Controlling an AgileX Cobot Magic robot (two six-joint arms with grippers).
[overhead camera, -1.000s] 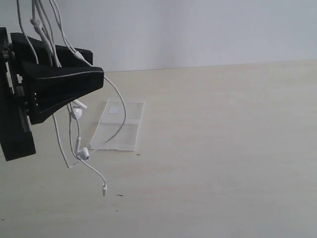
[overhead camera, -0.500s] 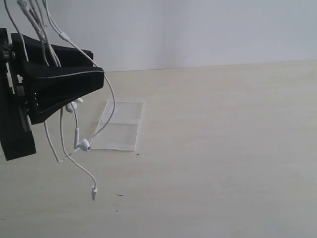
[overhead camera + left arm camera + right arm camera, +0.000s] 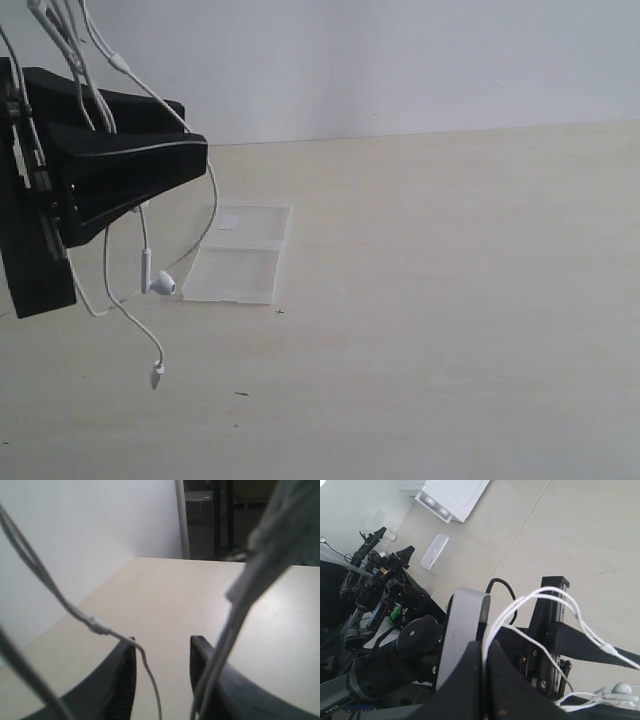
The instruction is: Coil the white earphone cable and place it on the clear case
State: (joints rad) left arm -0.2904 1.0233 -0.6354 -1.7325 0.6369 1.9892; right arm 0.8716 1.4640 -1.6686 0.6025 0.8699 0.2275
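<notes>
The white earphone cable (image 3: 143,268) hangs in several strands over my left gripper (image 3: 195,130), which stands open high at the left. One earbud (image 3: 163,284) and the plug (image 3: 156,377) dangle above the table. In the left wrist view the cable (image 3: 150,675) runs between the open gripper (image 3: 162,642) fingers. My right gripper (image 3: 484,647) is shut on a bundle of the cable (image 3: 520,605) above the left arm; it is outside the exterior view. The clear case (image 3: 240,255) lies flat on the table, right of the dangling strands, white patch at its far end.
The pale wooden table (image 3: 450,300) runs to a white wall behind. In the right wrist view a white box (image 3: 452,495) stands beyond the clear case (image 3: 434,552), and dark equipment (image 3: 375,580) crowds one side.
The dangling strands have risen and swung left: the plug and the earbud now hang farther left, off the case's front corner. The left gripper has hardly moved.
</notes>
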